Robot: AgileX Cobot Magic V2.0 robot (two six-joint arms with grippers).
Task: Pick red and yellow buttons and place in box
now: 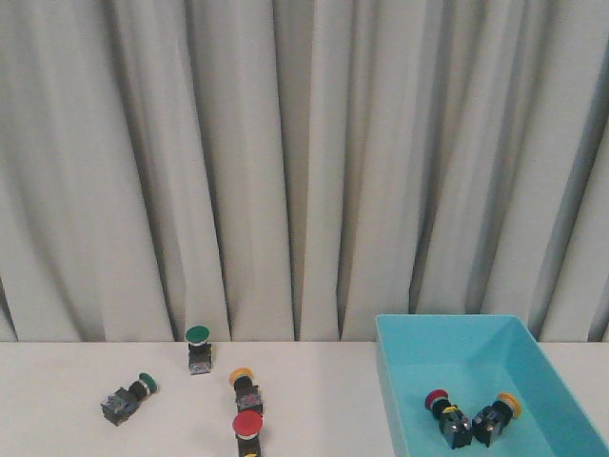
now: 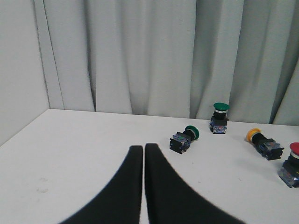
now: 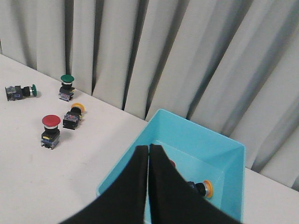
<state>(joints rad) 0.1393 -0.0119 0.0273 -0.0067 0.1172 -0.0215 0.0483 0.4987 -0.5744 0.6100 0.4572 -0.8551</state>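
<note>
On the white table a red button (image 1: 247, 426) (image 2: 292, 163) (image 3: 50, 130) stands upright, and a yellow button (image 1: 245, 387) (image 2: 264, 143) (image 3: 73, 116) lies just behind it. The turquoise box (image 1: 476, 328) (image 3: 196, 133) sits at the right and holds a red button (image 1: 445, 411) and a yellow button (image 1: 497, 415) (image 3: 205, 188). My left gripper (image 2: 143, 147) is shut and empty above bare table, left of the loose buttons. Empty too, my right gripper (image 3: 148, 147) hangs shut over the box's near wall. Neither gripper shows in the front view.
Two green-capped buttons stay on the table: one upright (image 1: 198, 348) (image 2: 219, 117) (image 3: 66, 86) near the curtain, one on its side (image 1: 128, 400) (image 2: 184, 139) (image 3: 19, 91) farther left. A grey curtain (image 1: 285, 162) closes the back. The table's left edge (image 2: 23, 128) is well to the left of the left gripper.
</note>
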